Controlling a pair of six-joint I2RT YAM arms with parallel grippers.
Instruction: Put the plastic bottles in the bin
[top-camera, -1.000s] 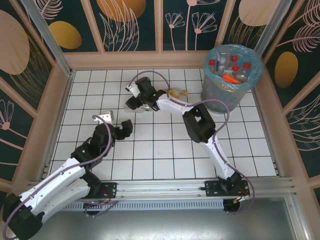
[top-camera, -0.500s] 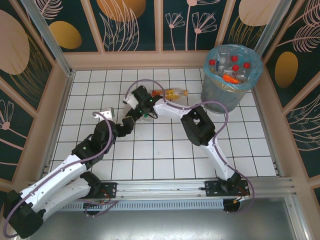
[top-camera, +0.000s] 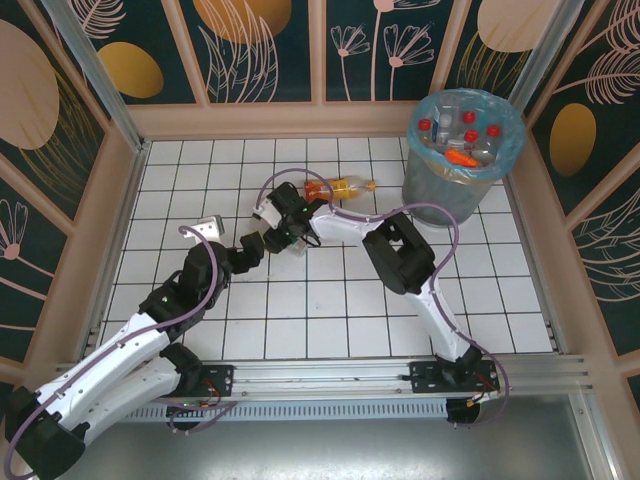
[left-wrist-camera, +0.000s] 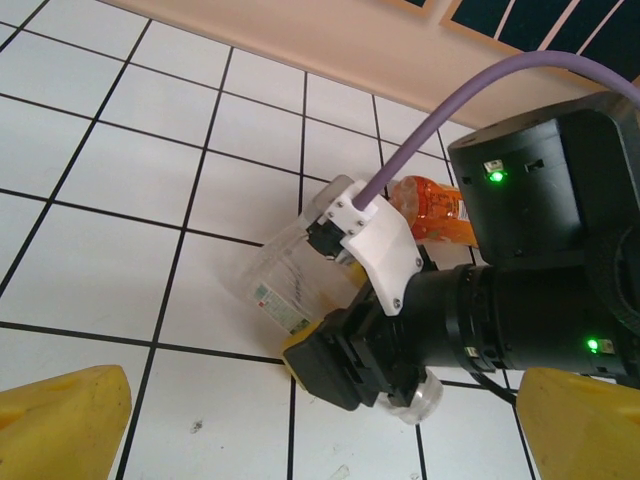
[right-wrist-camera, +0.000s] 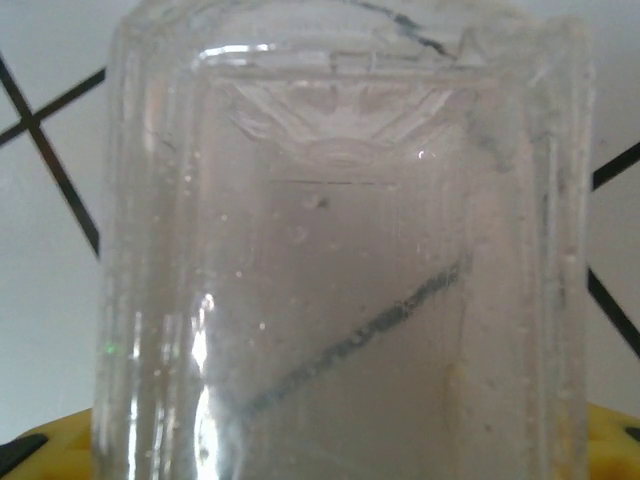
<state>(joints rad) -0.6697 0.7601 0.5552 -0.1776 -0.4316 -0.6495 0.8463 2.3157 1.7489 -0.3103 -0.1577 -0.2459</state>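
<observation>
The right pincer (left-wrist-camera: 372, 382) covers much of the clear bottle (left-wrist-camera: 285, 280), its grip closed on it, while the orange bottle (left-wrist-camera: 430, 205) is half lost behind that arm's black housing (left-wrist-camera: 530, 180).

Left arm (top-camera: 150, 330) reaches from the table's near-left corner toward its middle, left gripper (left-wrist-camera: 320, 430) spread wide; right arm (top-camera: 400, 255) folds at the elbow and stretches leftward; right gripper (top-camera: 284, 236) clamps a clear bottle (left-wrist-camera: 285, 285), just beside the left gripper.
</observation>
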